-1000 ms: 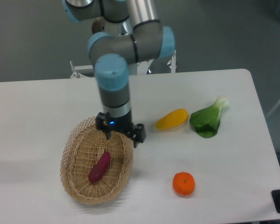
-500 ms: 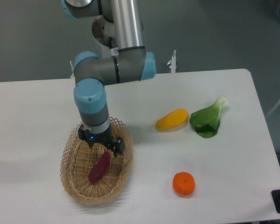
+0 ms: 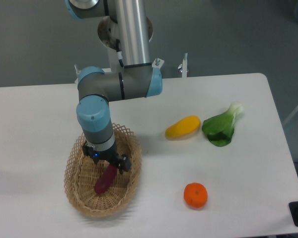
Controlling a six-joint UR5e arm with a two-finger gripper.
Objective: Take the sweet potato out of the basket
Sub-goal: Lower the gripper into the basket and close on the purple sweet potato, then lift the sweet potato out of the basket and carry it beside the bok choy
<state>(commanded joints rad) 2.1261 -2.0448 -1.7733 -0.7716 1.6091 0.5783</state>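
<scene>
From the fixed camera, the arm reaches straight down into the wicker basket [image 3: 84, 198] at the table's [image 3: 39, 114] left, its gripper [image 3: 109, 166] over the upper end of the sweet potato [image 3: 103, 181] lying inside. The claw stands fully open. To the right lie a yellow fruit [image 3: 183, 127], a leafy green [image 3: 221, 127] and an orange [image 3: 195, 195].

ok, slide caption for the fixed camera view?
UR5e gripper lowered into the wicker basket over the sweet potato.
</scene>
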